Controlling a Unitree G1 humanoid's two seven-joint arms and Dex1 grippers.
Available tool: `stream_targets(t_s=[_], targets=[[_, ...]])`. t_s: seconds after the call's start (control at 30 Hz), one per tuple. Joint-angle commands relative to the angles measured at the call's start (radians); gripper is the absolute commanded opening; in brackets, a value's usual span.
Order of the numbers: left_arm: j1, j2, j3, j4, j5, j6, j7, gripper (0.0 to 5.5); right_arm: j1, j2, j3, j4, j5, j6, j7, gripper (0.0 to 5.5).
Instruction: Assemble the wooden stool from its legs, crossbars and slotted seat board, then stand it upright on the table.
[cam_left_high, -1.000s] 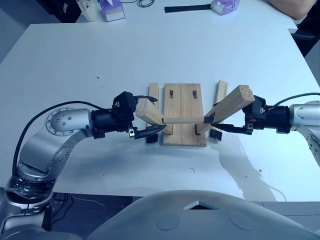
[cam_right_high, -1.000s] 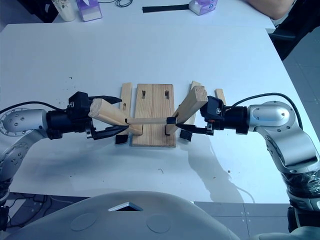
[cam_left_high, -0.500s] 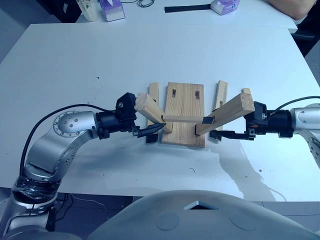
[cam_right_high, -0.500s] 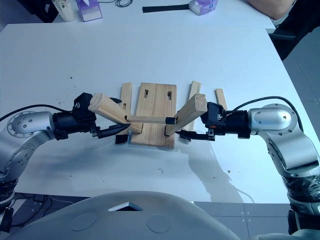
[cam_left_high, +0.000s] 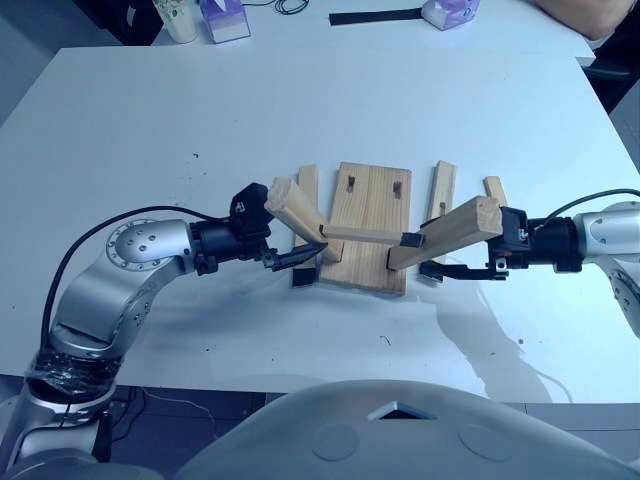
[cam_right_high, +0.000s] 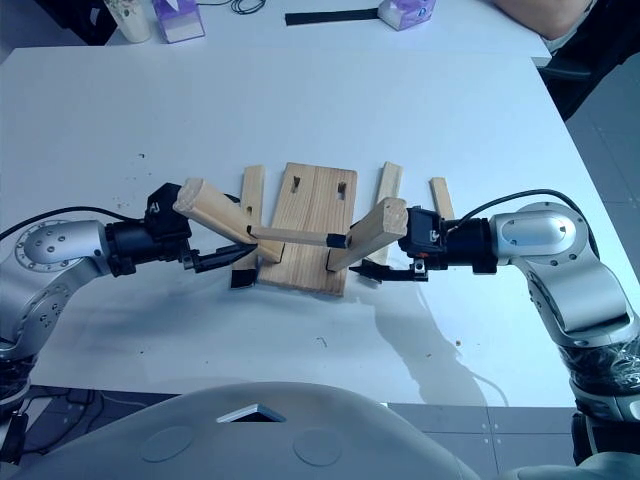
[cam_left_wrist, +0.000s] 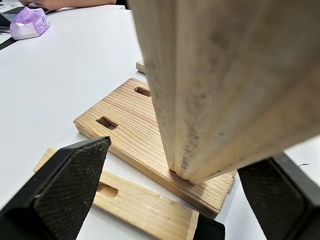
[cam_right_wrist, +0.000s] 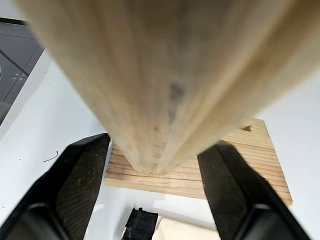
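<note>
The left gripper (cam_left_high: 298, 256) was open around the left leg (cam_left_high: 294, 212), whose lower end lay just ahead of its fingers at the seat board (cam_left_high: 371, 205)'s near edge. The crossbar (cam_left_high: 360, 235) ran sideways from it to the right leg (cam_left_high: 447, 231), likewise between the right gripper's open fingers; neither arm sat nearer.

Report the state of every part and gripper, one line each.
left gripper, open around left leg
right gripper, part open around right leg
left leg, standing in seat board, not held
right leg, standing in seat board, not held
crossbar, spanning both legs, off the table
seat board, flat on table, far slots empty
loose bars, flat beside the board
</note>
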Motion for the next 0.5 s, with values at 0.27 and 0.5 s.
stream_targets(t_s=[0.27,0.5], targets=[[-0.048,-0.012,-0.018,0.022,0.036,0.034,0.030,4.35,0.024,-0.020,0.002,-0.049,0.007,-0.001,0.018,3.05],[-0.074,-0.024,-0.012,0.033,0.022,0.067,0.035,4.35,0.021,-0.020,0.007,-0.052,-0.001,-0.008,0.014,3.05]])
